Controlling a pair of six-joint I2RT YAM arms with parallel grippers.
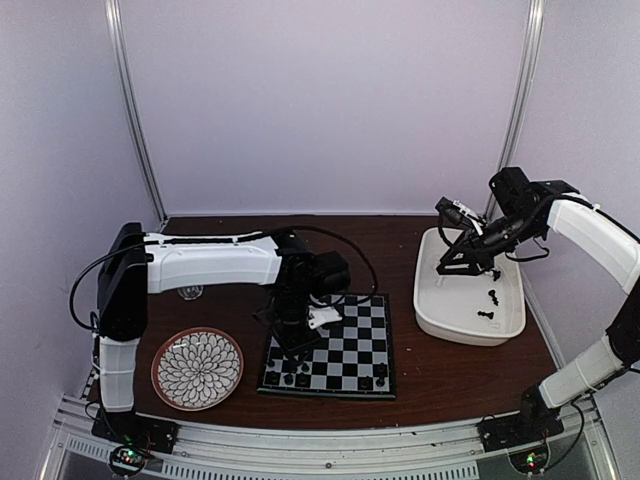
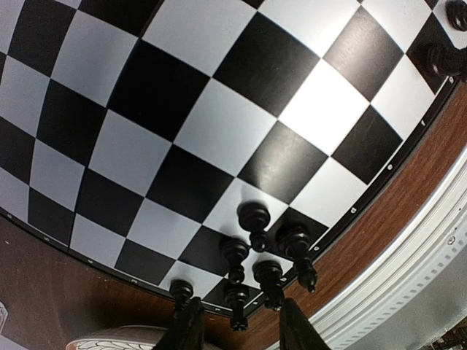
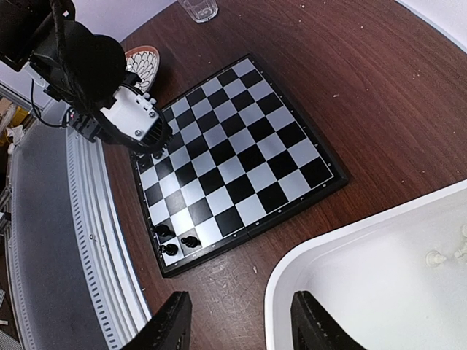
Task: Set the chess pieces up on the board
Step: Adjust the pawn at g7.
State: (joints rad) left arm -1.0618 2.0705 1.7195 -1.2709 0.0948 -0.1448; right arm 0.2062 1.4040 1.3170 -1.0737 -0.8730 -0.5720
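A dark wooden table (image 1: 440, 375) stood between pale lilac walls (image 1: 320, 100). The glossy checkered board (image 1: 368, 335) lay mid-table, with black chess pieces (image 2: 255, 217) at its near corners. The left gripper (image 2: 239, 321) hung over them with its fingers parted, gripping nothing. The right gripper (image 3: 241, 310) hovered open and unladen over the smooth white tub (image 1: 465, 330), which held a few loose figurines (image 1: 487, 300).

The bench (image 1: 450, 385) is dark reddish-brown wood with visible grain and a low sheen. The board (image 2: 219, 124) is smooth and glossy, one pale square flaring with reflected light. The black chess pieces (image 2: 255, 216) look like shiny moulded plastic. The white tub (image 3: 379, 292) is smooth plastic, softly matt. The flower-patterned plate (image 1: 155, 375) has a glazed look. The rail (image 2: 408, 270) along the near edge is ribbed pale metal. The left arm's shell (image 1: 210, 265) is smooth white plastic.
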